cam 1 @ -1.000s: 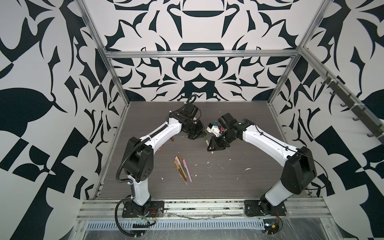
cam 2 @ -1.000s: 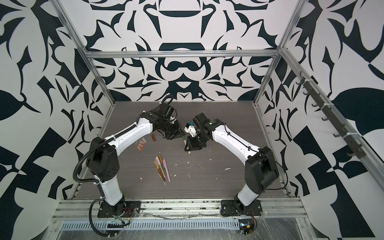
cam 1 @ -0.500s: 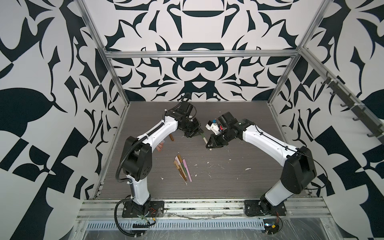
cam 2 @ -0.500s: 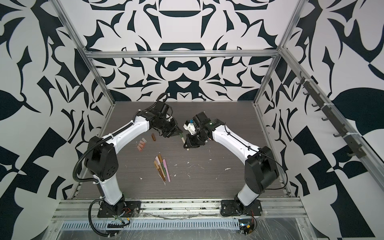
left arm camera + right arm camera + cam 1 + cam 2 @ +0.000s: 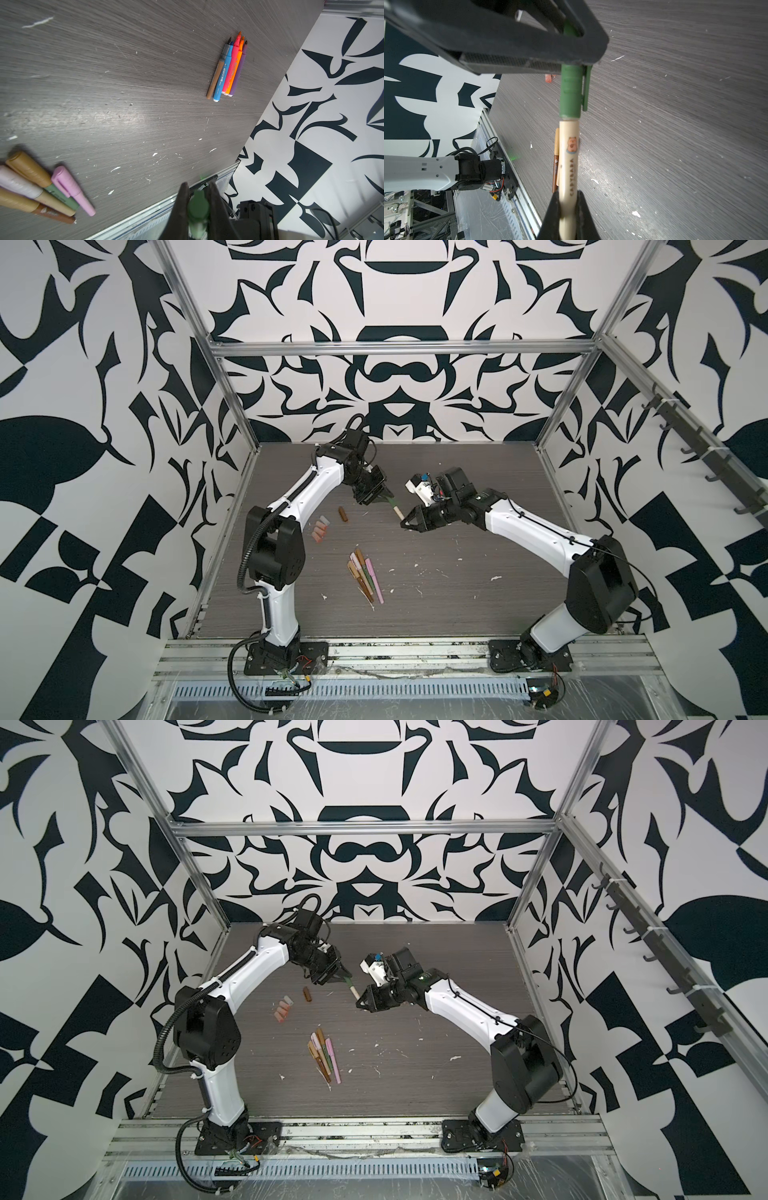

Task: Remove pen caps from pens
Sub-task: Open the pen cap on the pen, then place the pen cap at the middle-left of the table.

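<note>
One pen hangs above the table between my two grippers. My left gripper is shut on its green pen cap. My right gripper is shut on its cream barrel. The cap sits fully on the barrel. Several capped pens lie bunched mid-table. Loose pink and salmon pen caps and a brown cap lie by the left arm.
Several uncapped pens in brown, blue, red-pink, orange and purple lie side by side near the patterned wall. White flecks dot the dark wood-grain table. Aluminium frame rails edge the table.
My right gripper has closed on the cream barrel. The left arm has drawn back a little toward the far left with the green cap in its grip.
</note>
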Controlling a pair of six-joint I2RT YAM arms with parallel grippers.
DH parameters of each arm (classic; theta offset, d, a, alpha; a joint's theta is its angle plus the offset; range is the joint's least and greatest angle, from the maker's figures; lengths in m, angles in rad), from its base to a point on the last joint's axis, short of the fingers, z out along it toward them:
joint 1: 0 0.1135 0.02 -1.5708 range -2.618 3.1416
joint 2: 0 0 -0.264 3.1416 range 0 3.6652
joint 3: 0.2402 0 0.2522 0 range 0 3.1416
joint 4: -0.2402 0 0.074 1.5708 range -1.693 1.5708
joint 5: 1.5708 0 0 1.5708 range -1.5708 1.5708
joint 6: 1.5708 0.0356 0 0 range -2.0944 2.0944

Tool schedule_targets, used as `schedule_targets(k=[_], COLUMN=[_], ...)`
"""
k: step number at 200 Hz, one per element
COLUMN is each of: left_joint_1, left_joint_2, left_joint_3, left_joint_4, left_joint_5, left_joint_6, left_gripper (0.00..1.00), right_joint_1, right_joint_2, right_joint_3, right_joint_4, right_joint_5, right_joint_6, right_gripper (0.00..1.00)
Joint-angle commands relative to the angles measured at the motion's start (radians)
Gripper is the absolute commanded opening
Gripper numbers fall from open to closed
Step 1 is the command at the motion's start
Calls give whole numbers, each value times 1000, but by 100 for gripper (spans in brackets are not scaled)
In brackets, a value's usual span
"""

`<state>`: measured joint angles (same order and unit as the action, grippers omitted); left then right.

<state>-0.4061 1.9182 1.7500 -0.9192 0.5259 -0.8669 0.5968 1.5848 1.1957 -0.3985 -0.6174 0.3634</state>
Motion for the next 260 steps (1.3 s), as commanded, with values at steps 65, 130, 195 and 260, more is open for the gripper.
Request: schedule_targets(k=[65,130,195,260], left_joint_1=[190,217,235,245], left_joint_2=[300,186,37,37], left_joint_3=[602,395,61,-141], left_joint_4=[-49,117,-43,27], left_joint_5=[-350,-526,-568,-423], left_joint_6=[122,71,203,180], left_gripper=[0,0,0,0], right_joint_1=[50,37,24,25], right_joint_2=[-34,-70,-95,-95], right_joint_3=[-71,-58,-93,-99], right_joint_4=[-326,-298,-240,-211], right_joint_5=[-77,95,84,67], right_joint_6=[17,118,119,130], right_gripper=[0,0,0,0])
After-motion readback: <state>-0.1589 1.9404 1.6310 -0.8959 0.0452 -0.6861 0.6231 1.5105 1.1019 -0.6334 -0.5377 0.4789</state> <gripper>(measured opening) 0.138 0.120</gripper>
